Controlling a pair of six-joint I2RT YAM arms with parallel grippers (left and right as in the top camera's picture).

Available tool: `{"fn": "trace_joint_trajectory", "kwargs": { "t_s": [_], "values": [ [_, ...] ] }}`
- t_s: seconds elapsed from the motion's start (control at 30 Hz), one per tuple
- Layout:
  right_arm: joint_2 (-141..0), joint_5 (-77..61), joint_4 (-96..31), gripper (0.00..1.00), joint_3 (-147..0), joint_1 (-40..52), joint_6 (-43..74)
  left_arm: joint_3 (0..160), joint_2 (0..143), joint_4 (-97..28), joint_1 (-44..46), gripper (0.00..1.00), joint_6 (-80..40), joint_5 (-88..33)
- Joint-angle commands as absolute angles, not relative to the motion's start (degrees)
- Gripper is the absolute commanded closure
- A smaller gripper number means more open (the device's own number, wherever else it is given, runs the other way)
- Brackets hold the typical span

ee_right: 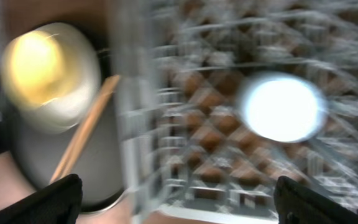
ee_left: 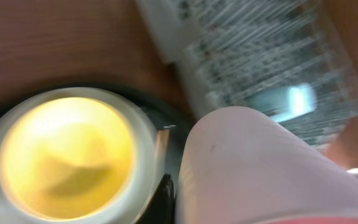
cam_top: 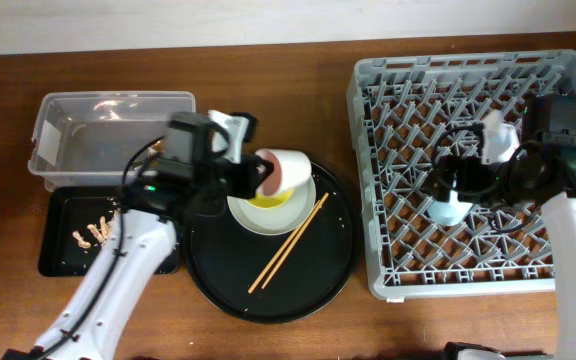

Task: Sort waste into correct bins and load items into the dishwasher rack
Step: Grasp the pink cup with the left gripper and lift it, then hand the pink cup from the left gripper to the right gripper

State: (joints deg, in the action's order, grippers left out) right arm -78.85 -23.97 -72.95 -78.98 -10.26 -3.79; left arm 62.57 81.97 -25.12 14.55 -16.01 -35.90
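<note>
Left claw (cam_top: 254,178) is closed on the pink cup (cam_top: 286,168), which I hold tipped above the yellow bowl (cam_top: 268,207) mid-tabletop. The dishwasher rack (cam_top: 448,63) lies off toward the right edge. The right wrist and overhead views show my right claw (ee_right: 179,208) spread wide and empty above the blue cup (ee_right: 283,107).
</note>
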Motion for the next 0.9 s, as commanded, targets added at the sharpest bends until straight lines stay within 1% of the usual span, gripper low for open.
{"fn": "trace_joint_trajectory", "kwargs": {
  "t_s": [0.0,0.1,0.17,0.27,0.4,0.53,0.7,0.8,0.83,0.87],
  "values": [
    [-81.8,-49.08,-74.04,0.01,-80.03,-5.82,-18.33,62.94,83.88,-22.31,9.3,1.0,-21.89,-62.37],
    [-84.23,-57.47,-73.71,0.01,-80.03,0.1,-23.24,62.94,85.76,-19.81,8.56,1.0,-21.89,-72.03],
    [-85.78,-60.38,-72.2,0.01,-80.03,4.4,-24.23,62.94,86.7,-18.9,8.62,1.0,-21.89,-75.24],
    [-87.42,-65.25,-68.12,0.01,-80.03,9.23,-24.27,62.94,86.89,-18.87,8.62,1.0,-21.87,-76.95],
    [-87.94,-73.47,-61.82,0.01,-80.03,12.58,-24.21,62.94,86.89,-18.92,8.62,1.0,-21.89,-77.52],
    [-87.94,-75.64,-58.48,0.01,-80.03,15.22,-24.21,62.94,86.89,-18.92,8.75,1.0,-21.91,-80.31],
    [-87.94,-77.8,-55.64,0.01,-80.05,17.58,-24.18,62.94,86.89,-18.85,10.59,1.0,-22.11,-79.72],
    [-87.94,-77.8,-55.09,0.08,-80.05,17.63,-24.18,62.94,86.89,-18.87,11.51,1.0,-22.11,-79.72],
    [-87.94,-77.78,-55.0,0.12,-80.05,17.61,-24.18,62.94,86.89,-18.9,11.57,1.0,-22.11,-79.72],
    [-87.94,-77.78,-54.96,0.12,-80.05,17.61,-24.18,62.94,86.89,-18.9,11.62,1.0,-22.35,-79.72]
  ]
}}
